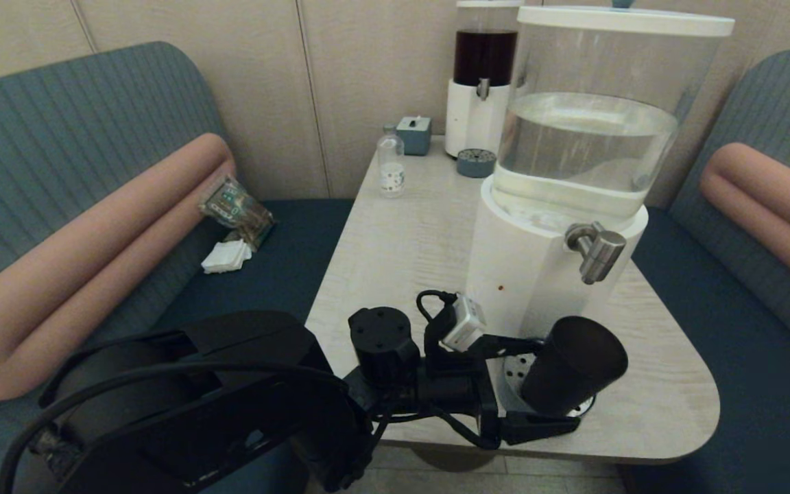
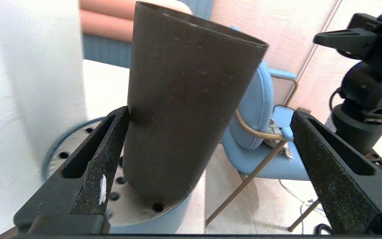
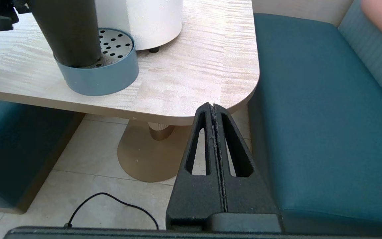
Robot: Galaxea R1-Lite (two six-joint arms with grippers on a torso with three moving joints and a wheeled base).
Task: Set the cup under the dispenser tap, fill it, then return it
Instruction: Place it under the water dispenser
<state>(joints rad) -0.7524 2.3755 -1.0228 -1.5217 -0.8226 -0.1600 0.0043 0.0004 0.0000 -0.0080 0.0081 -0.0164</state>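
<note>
The dark tapered cup (image 1: 573,363) stands on the round blue drip tray (image 1: 513,370), on the tray's edge away from the dispenser, below and in front of the metal dispenser tap (image 1: 597,250). That tap juts from the white base (image 1: 525,274) of the clear-tank dispenser. My left gripper (image 1: 558,381) is open around the cup (image 2: 184,99). One finger (image 2: 111,146) touches its side while the other finger (image 2: 323,166) stands well clear. My right gripper (image 3: 213,108) is shut and empty, low beside the table's near right corner, out of the head view. From there the cup (image 3: 70,33) and tray (image 3: 101,76) show.
A small clear bottle (image 1: 391,168), a blue box (image 1: 414,134), a second drip tray (image 1: 476,162) and the slimmer dark-liquid dispenser (image 1: 483,75) stand at the table's far end. Teal benches (image 1: 745,329) flank the table. The table's near edge (image 1: 642,453) lies just beyond the tray.
</note>
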